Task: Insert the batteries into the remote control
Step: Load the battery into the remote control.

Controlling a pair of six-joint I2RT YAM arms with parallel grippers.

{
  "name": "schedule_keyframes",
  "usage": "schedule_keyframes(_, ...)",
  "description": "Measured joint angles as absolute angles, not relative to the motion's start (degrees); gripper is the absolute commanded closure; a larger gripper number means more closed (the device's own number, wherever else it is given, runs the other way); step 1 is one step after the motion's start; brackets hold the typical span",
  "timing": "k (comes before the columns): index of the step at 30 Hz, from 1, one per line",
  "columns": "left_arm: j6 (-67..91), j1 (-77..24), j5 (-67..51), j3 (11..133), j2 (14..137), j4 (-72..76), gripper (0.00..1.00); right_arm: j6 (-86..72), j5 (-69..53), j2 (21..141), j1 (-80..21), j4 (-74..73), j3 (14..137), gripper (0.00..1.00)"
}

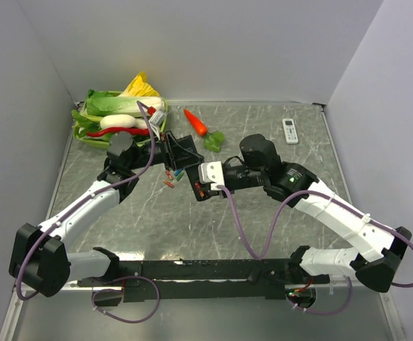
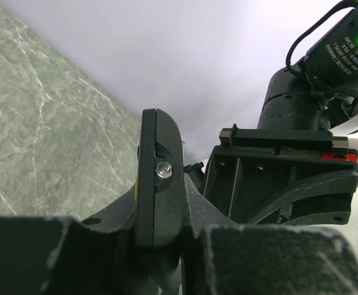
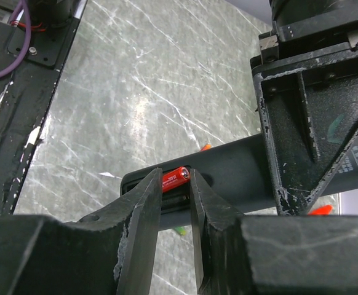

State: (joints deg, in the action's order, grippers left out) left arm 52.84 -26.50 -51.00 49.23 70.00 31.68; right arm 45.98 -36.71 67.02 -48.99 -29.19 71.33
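There was one black remote control (image 3: 234, 169), lifted off the table. The left gripper (image 2: 160, 215) was clamped tight on it. One red battery (image 3: 174, 178) sat at the open slot at the remote's end, and the right gripper (image 3: 170, 184) was closing its two fingers around it. I could make out four more loose batteries (image 1: 169, 179) lying on the table (image 1: 135, 220) under the remote. At the back left, one green basket (image 1: 86, 138) held leafy greens, a white radish and a red pepper. One carrot (image 1: 196, 122) and one white remote (image 1: 289, 131) lay outside it.
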Motion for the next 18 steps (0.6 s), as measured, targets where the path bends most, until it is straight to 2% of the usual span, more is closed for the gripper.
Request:
schedule_keyframes(6,52.56,-26.50,-51.22,49.58,70.00,31.44,0.98,46.00,-36.69,67.46,-48.99,-29.10,71.33,0.71)
schedule_keyframes(18,53.25,-26.48,-51.18,49.58,70.00,32.36,0.98,46.13,-36.51,67.26,-48.99,-28.34,71.20,0.85)
